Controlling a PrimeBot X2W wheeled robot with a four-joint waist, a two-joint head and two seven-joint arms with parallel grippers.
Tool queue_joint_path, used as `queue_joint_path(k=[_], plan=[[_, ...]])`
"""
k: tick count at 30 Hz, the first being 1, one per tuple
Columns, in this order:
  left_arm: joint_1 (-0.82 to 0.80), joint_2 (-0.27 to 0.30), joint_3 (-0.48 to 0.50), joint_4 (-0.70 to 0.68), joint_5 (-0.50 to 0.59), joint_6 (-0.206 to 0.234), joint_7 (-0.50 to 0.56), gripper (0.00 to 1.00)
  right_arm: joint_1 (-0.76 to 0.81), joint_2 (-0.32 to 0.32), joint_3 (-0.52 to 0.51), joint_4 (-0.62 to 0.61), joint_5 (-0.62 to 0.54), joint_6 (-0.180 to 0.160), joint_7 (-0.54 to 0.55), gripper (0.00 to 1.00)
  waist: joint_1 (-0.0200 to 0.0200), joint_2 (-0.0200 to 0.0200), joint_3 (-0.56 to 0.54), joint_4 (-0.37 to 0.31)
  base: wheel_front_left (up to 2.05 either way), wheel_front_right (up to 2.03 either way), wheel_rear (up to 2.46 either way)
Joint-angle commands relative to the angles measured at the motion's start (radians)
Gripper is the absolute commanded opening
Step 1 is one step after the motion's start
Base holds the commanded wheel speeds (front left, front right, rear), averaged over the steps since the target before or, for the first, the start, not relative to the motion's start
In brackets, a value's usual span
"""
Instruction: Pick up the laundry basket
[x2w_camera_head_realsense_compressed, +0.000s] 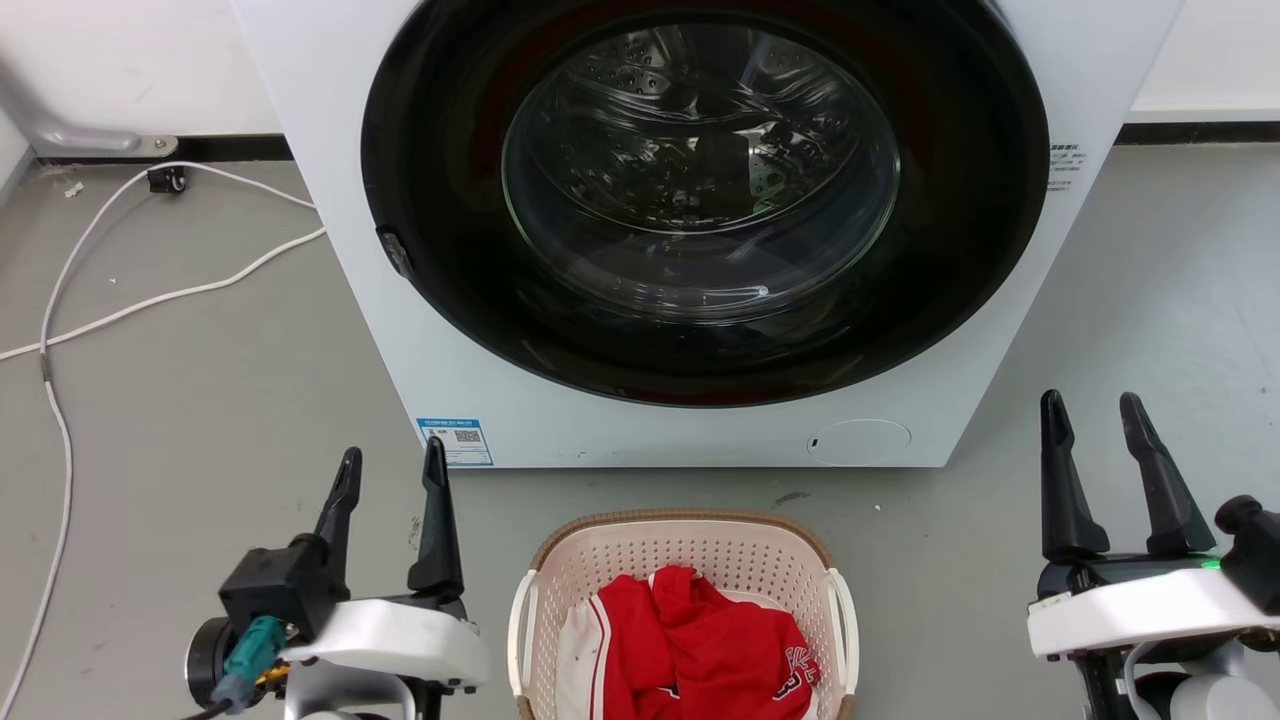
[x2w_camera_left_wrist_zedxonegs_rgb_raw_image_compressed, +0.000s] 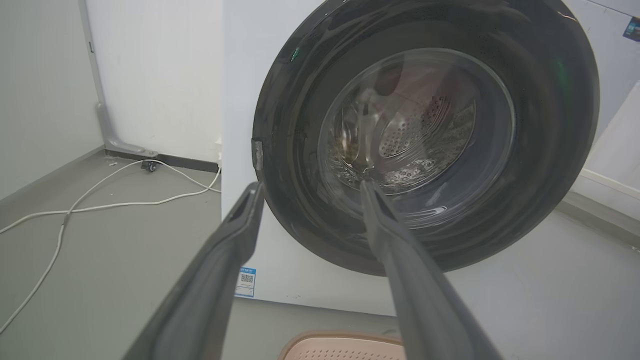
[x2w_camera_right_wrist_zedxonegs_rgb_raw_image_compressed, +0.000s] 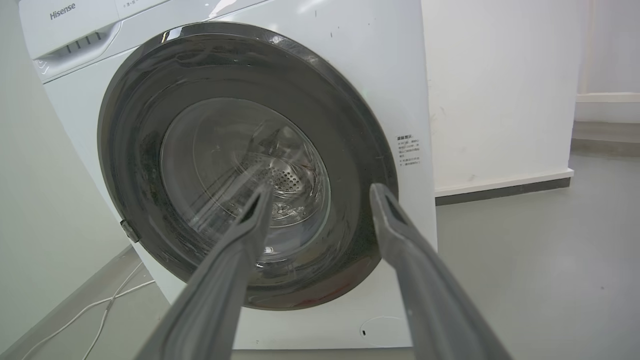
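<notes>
The laundry basket (x2w_camera_head_realsense_compressed: 690, 550), cream perforated plastic with a brown rim and white side handles, sits on the floor at the bottom middle of the head view, holding red and white clothes (x2w_camera_head_realsense_compressed: 700, 640). Its far rim also peeks in at the bottom of the left wrist view as the laundry basket (x2w_camera_left_wrist_zedxonegs_rgb_raw_image_compressed: 340, 345). My left gripper (x2w_camera_head_realsense_compressed: 392, 458) hangs open to the basket's left, apart from it. Well off to the right of the basket, my right gripper (x2w_camera_head_realsense_compressed: 1092, 405) is open too. Both point toward the washer with nothing between their fingers, as seen in the left gripper (x2w_camera_left_wrist_zedxonegs_rgb_raw_image_compressed: 310, 187) and right gripper (x2w_camera_right_wrist_zedxonegs_rgb_raw_image_compressed: 320, 190) wrist views.
A white front-loading washing machine (x2w_camera_head_realsense_compressed: 560, 400) with a shut dark round door (x2w_camera_head_realsense_compressed: 700, 200) stands just behind the basket. White cables (x2w_camera_head_realsense_compressed: 150, 300) trail over the grey floor at the left. Walls run behind the machine.
</notes>
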Motion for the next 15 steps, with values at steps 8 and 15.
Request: queue_joint_path(k=[8,15], plan=[[-0.024,0.033,-0.071,-0.038,0.058,0.007,-0.028,1.00,0.008,-0.002,0.008,-0.015,-0.112,0.002,-0.027,1.00,0.0000,0.0000,-0.001,-0.002,0.00,0.00,0.00],[-0.018,0.033,-0.086,-0.013,0.101,-0.038,-0.043,1.00,0.008,-0.002,0.013,-0.019,-0.185,0.002,-0.043,1.00,0.0000,0.0000,0.001,-0.002,0.00,0.00,0.00]])
